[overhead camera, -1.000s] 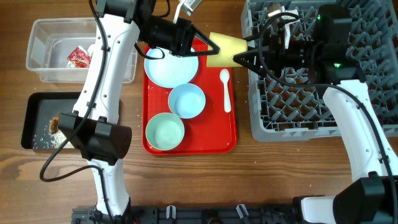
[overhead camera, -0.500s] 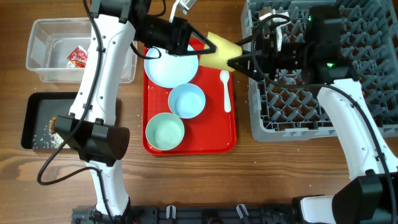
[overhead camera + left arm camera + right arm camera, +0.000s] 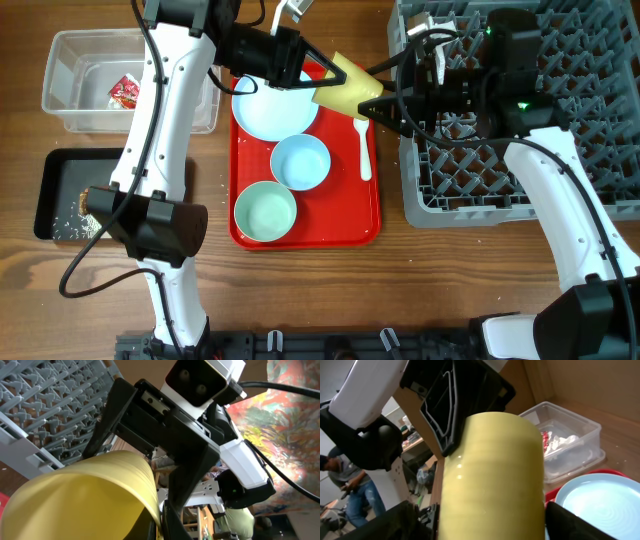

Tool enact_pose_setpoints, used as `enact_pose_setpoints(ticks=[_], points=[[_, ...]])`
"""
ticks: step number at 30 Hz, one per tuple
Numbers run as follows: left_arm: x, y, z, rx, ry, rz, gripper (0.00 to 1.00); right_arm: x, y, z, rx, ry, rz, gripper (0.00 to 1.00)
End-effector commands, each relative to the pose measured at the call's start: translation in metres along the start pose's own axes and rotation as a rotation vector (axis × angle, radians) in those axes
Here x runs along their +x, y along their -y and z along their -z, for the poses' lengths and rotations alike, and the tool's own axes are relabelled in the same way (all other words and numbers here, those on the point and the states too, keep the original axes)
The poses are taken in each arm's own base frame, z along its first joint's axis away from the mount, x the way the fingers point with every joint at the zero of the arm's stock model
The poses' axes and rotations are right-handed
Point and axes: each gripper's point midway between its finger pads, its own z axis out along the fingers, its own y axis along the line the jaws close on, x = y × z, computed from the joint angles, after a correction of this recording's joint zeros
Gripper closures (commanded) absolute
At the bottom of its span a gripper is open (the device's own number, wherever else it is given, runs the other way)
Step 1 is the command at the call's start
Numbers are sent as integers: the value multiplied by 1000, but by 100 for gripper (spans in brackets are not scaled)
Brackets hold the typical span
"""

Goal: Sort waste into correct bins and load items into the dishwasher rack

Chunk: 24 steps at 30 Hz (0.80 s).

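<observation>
The grey dishwasher rack (image 3: 560,170) fills the bench's far right corner. The red tray (image 3: 372,225) lies just left of it, a narrow strip of bare wood between their edges. Above the tray's far right corner the small yellow cup (image 3: 343,92) hangs on its side, its long axis running left to right and its narrower end towards the rack. The left gripper (image 3: 325,80) is clamped on its wide end, and the right gripper (image 3: 368,96) has its fingers spread wide around the other.
</observation>
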Motion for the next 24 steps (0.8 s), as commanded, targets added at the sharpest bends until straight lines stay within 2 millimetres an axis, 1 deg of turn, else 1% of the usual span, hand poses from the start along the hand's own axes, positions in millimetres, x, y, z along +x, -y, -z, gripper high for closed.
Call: enact_pose_setpoints(ticks=[1,8,12,17,18,22,23,24], points=[[-3,6,1,31,14,-12,96,-5,-24,-6,-122,1,44,10],[-12,16,15,108,72,-8,96,-7,-23,-6,-113,3,40,10],[-13,18,16,119,76,-10,96,-8,-9,-7,-37,4,44,11],[-13,21,16,137,82,-10,96,-13,-11,-8,-40,14,63,11],[-13,21,16,137,82,-10,96,-14,-11,-9,-43,14,57,15],[-14,21,16,139,82,-15,96,-15,-12,-10,-47,16,65,35],[-14,21,16,139,82,-17,96,-15,-12,-10,-47,16,68,39],[-14,21,16,139,83,-20,96,-16,-13,-10,-49,17,68,41]])
